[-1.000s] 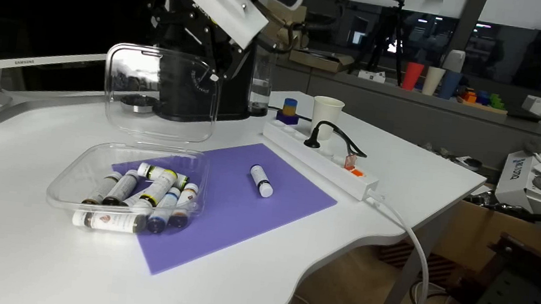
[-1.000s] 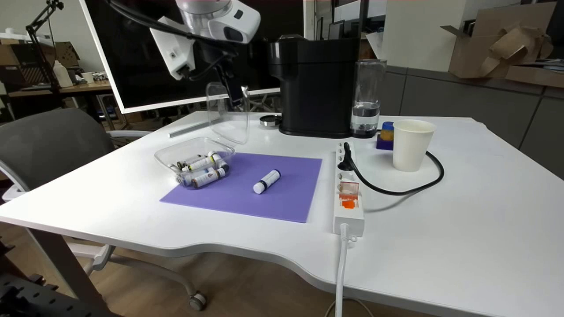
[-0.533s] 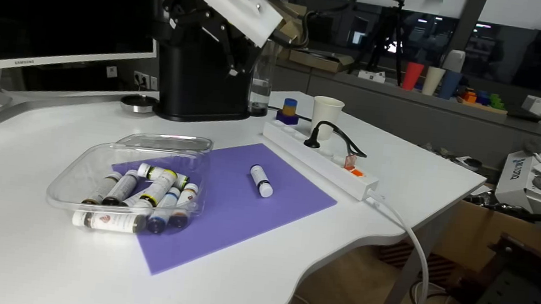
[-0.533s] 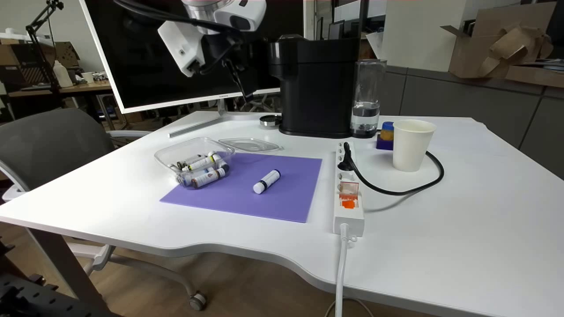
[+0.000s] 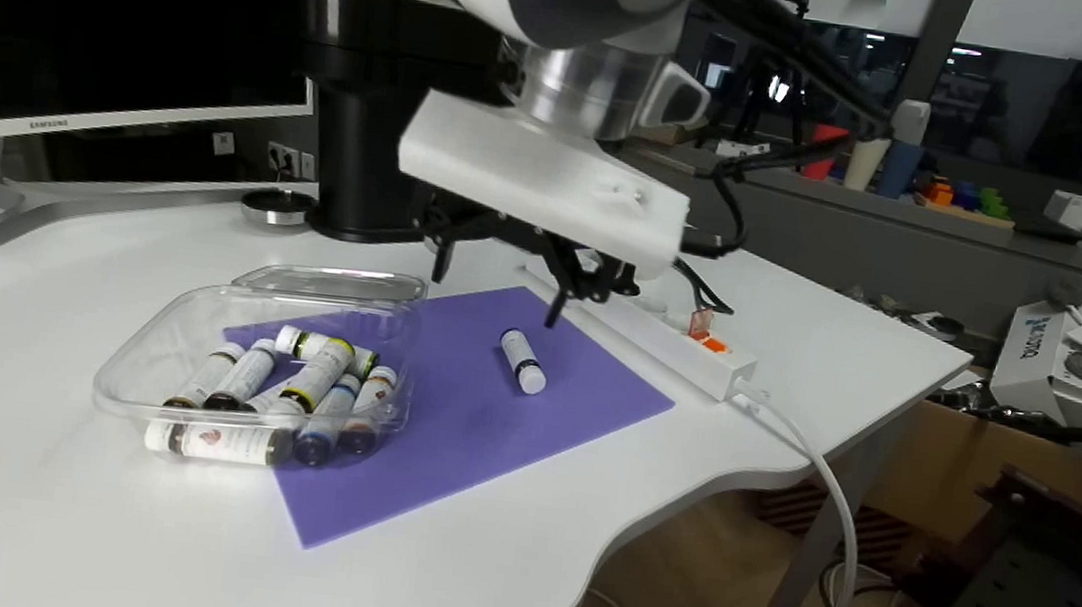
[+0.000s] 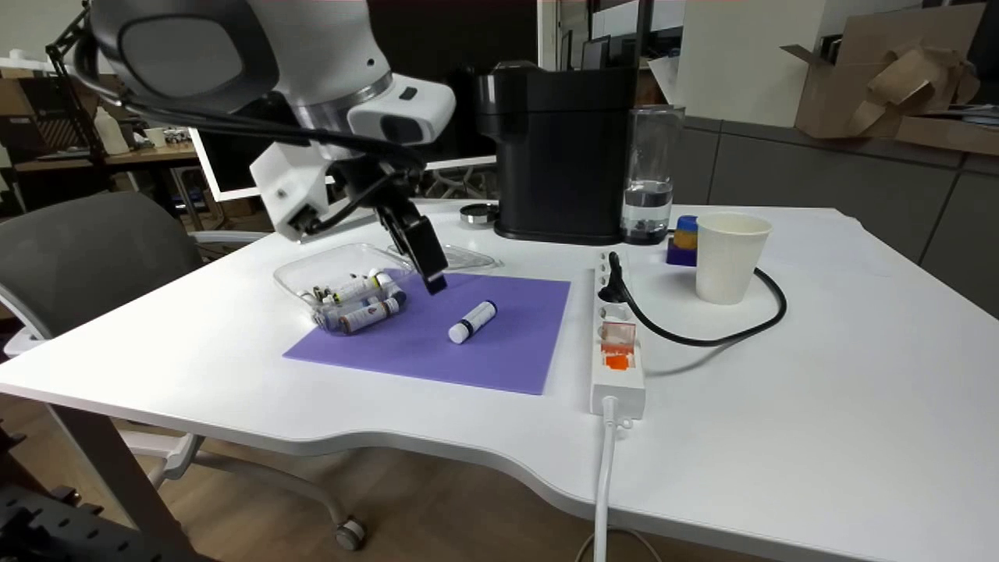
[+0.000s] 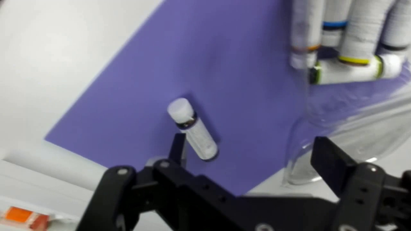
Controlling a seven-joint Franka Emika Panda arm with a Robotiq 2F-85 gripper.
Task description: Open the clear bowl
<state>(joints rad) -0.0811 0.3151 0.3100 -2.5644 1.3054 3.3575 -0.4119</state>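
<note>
The clear bowl (image 5: 139, 352) stands at the left edge of the purple mat with several white-and-dark tubes inside. It also shows in an exterior view (image 6: 300, 273) and partly at the right of the wrist view (image 7: 321, 120). Its clear lid (image 5: 332, 282) is folded back and lies low behind it; the lid also shows in an exterior view (image 6: 472, 259) and the wrist view (image 7: 308, 166). My gripper (image 5: 496, 301) hangs above the mat, right of the bowl. In the wrist view the gripper (image 7: 250, 138) is open with nothing between its fingers.
A single white marker (image 5: 523, 362) lies on the purple mat (image 5: 447, 434), below the gripper. A white power strip (image 6: 618, 382) with a black plug runs right of the mat. A paper cup (image 6: 730, 257), a black machine (image 6: 558, 156) and a monitor (image 5: 108, 27) stand around.
The lid stood upright by the gripper one second ago, then dropped back behind the bowl. My gripper has moved away from it, forward and lower over the mat. The bowl has not moved.
</note>
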